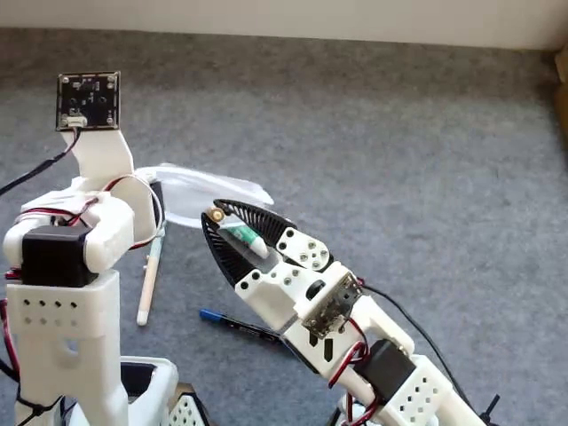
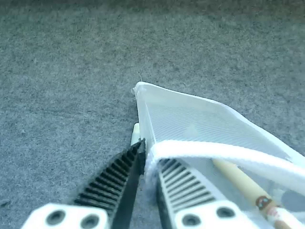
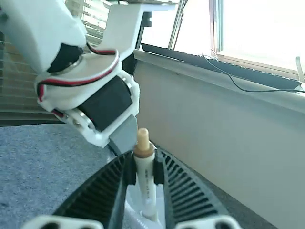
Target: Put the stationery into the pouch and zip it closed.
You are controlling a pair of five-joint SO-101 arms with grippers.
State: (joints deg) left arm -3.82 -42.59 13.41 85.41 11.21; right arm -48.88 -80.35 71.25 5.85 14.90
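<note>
The pouch (image 1: 202,192), a translucent white mesh bag, is held up off the grey surface (image 1: 399,133). Its end toward the left arm (image 1: 84,240) is hidden behind that arm's wrist in the high view. In the left wrist view the left gripper (image 2: 147,153) has its jaws pressed together on the thick white rim of the pouch (image 2: 190,121), one black ribbed jaw outside the mesh and the other inside. The rim is lifted, so the mouth gapes. A cream pen (image 2: 240,181) with a brown band lies inside the pouch, seen through the mesh, and its far end is cut off at the picture's edge. A small pale tip just under the pouch's corner is too little to identify. The zip itself cannot be made out.

The right gripper (image 1: 213,216) hangs just beside the open mouth of the pouch. Its jaws are pinching a white pen with a brown band (image 1: 242,234), whose tan tip points up. In the right wrist view the right gripper (image 3: 143,167) clamps that pen (image 3: 142,143) upright between the jaw tips, and the lower barrel shows between the jaws, down to the pouch.

Three pieces lie outside the pouch on the surface, one of them green and white. A white marker (image 1: 148,277) lies near it, its upper end tucked under the left arm. A blue pen (image 1: 231,325) lies farther from the pouch, one end running beneath the right arm.
</note>
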